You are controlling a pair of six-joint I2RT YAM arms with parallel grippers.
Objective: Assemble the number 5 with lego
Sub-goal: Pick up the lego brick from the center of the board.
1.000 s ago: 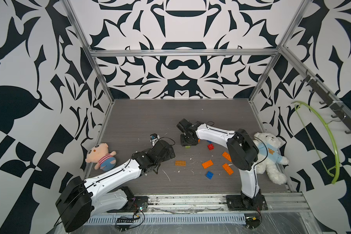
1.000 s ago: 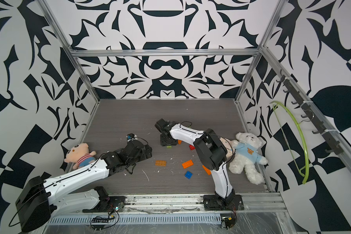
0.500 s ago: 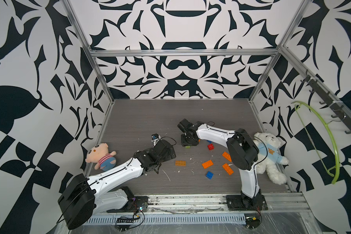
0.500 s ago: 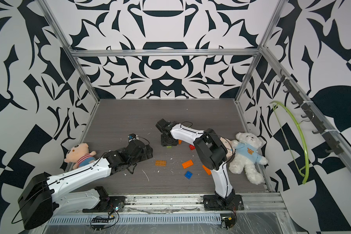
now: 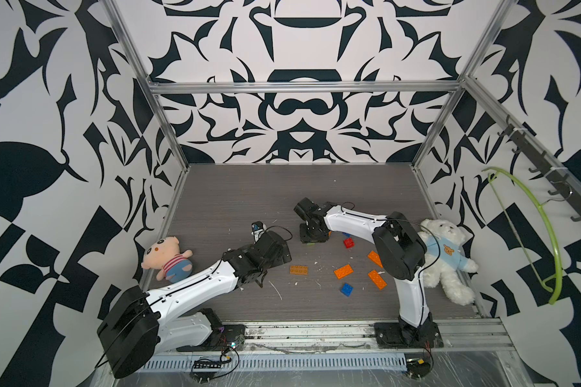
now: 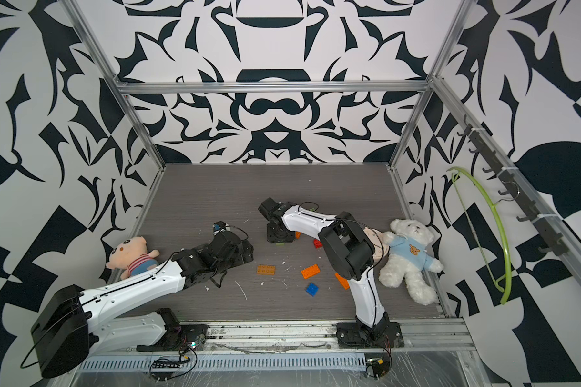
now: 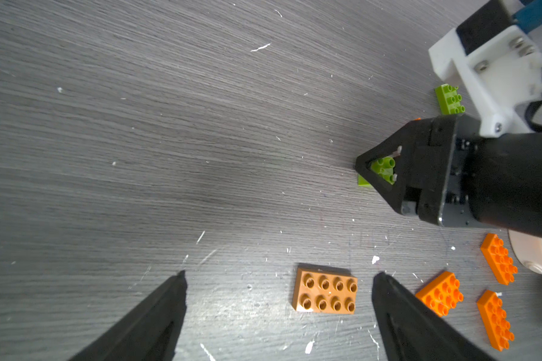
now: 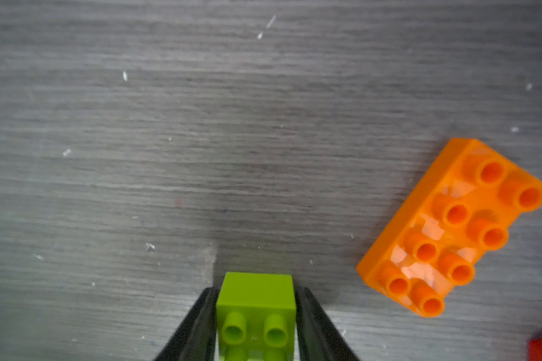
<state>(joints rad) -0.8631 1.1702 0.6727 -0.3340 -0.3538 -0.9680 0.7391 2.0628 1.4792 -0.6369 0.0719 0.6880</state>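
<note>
The lime green lego brick (image 8: 256,300) sits between the two fingers of the right gripper (image 8: 256,292), which is closed on its side faces with the studs showing. The gripper points down near the middle of the table (image 5: 235,207) and holds the brick low over the surface. Whether the brick rests on the table I cannot tell. Just beside it, not touching, lies an orange brick (image 8: 451,228), and a second lime green brick (image 7: 449,99) lies on the far side of the gripper. A red brick (image 5: 349,242), a blue brick (image 5: 347,289) and a loose group of orange bricks (image 5: 343,271) lie toward the right arm's base.

The left gripper (image 7: 279,278) is spread wide and holds nothing. In its wrist view a brown-orange brick (image 7: 325,292) lies flat on the table between its fingertips, nearer one of them and touching neither.

A pig plush (image 5: 166,256) lies at the table's left edge and a white teddy (image 5: 446,254) at its right edge.

Against a second ago, the left arm has crept forward a touch. The right gripper has shifted very slightly, and the loose bricks are where they were.
</note>
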